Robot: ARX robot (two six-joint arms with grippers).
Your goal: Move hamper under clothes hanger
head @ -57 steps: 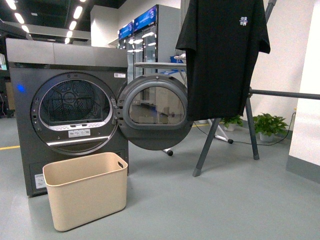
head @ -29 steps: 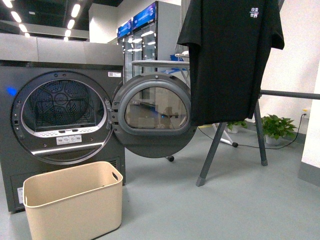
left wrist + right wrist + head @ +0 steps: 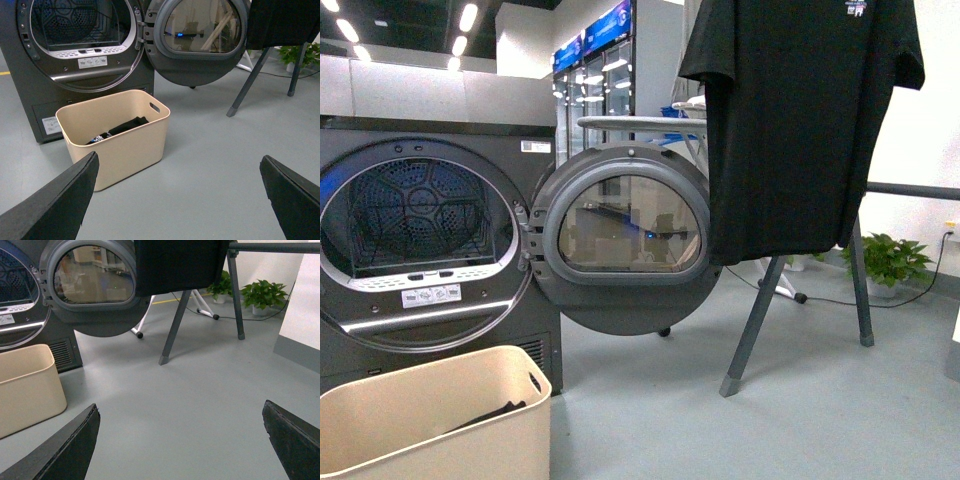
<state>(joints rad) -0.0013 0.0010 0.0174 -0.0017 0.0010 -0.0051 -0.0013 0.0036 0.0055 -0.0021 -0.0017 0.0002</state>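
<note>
One dark grey dryer [image 3: 420, 250] fills the left of the front view, its drum open and its round door [image 3: 625, 245] swung out to the right. Beside that door stands the clothes hanger [image 3: 752, 325], its angled legs planted on the grey floor [image 3: 820, 420] and its horizontal bar running off to the right. A black T-shirt [image 3: 800, 130] hangs from it and hides its upper part. The hamper [image 3: 440, 420] sits on the floor just in front of the dryer, below the drum opening. It is left of the clothes hanger and well apart from it, not beneath the shirt. The left wrist view shows dark clothing [image 3: 127, 125] lying in the bottom of the hamper [image 3: 120, 135]. The left gripper [image 3: 178, 157] hangs above the floor near the hamper, its fingers spread wide with nothing between them. The right gripper [image 3: 180, 406] is likewise spread wide over bare floor, clear of the hamper [image 3: 27, 385]. Small potted plants [image 3: 890, 258] stand by the far wall behind the rack's legs.
</note>
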